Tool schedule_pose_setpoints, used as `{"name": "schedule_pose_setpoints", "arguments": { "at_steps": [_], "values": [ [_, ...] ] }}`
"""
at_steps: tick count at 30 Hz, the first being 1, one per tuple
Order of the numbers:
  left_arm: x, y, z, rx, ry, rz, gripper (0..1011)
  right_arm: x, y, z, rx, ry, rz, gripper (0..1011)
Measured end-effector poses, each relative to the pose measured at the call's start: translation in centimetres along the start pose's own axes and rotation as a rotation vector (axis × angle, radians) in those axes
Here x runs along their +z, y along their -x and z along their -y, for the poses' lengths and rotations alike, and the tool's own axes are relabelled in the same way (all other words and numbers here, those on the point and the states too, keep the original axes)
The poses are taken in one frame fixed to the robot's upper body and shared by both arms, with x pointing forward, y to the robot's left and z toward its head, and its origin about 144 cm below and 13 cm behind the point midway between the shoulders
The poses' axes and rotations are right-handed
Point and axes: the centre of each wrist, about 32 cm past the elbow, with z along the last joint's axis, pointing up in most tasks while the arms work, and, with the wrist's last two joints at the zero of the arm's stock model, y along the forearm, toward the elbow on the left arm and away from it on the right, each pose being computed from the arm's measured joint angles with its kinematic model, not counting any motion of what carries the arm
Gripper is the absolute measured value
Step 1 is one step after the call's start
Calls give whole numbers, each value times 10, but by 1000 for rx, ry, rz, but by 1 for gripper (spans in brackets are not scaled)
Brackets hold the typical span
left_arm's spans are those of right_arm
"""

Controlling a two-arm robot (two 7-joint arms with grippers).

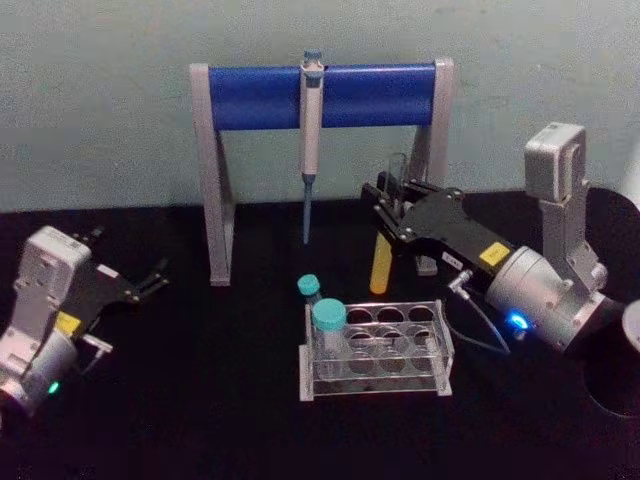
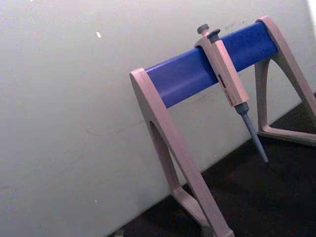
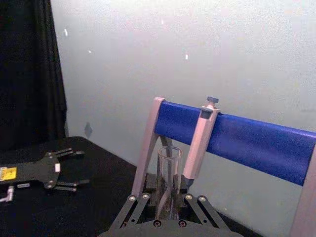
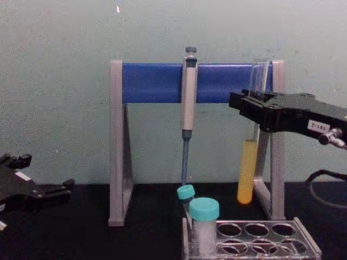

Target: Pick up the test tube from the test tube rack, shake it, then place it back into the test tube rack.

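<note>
The test tube (image 1: 381, 268) hangs upright in the air behind the test tube rack (image 1: 441, 347), with yellow liquid in its lower part (image 4: 247, 171). My right gripper (image 1: 389, 201) is shut on its clear upper part, which rises between the fingers in the right wrist view (image 3: 168, 174). In the chest view the right gripper (image 4: 251, 106) reaches in from the right, and the tube's round bottom is well above the rack (image 4: 307, 239). My left gripper (image 1: 150, 278) rests open at the far left of the table, far from the rack.
Two teal-capped tubes (image 1: 329, 318) (image 1: 309, 286) stand in the rack's left end. Behind it is a grey-and-blue pipette stand (image 1: 260, 97) with a pipette (image 1: 311, 150) hanging from its bar. A pale wall closes the back.
</note>
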Motion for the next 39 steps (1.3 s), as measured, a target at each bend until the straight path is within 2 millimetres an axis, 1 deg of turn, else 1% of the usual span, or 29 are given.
{"name": "schedule_pose_setpoints", "arguments": {
  "at_steps": [10,16,20,24,30,34,39],
  "values": [
    [0,0,0,0,0,0,1001,-3,-4,-4,-15,9,-6,235],
    [0,0,0,0,0,0,1001,-1,-8,-1,-42,9,4,235],
    [0,0,0,0,0,0,1001,1,-11,6,-71,9,15,235],
    [0,0,0,0,0,0,1001,2,-12,20,-96,19,25,235],
    [0,0,0,0,0,0,1001,3,-6,39,-92,38,32,235],
    [0,0,0,0,0,0,1001,4,0,46,-66,40,23,235],
    [0,0,0,0,0,0,1001,3,8,45,-20,35,0,235]
  ]
}}
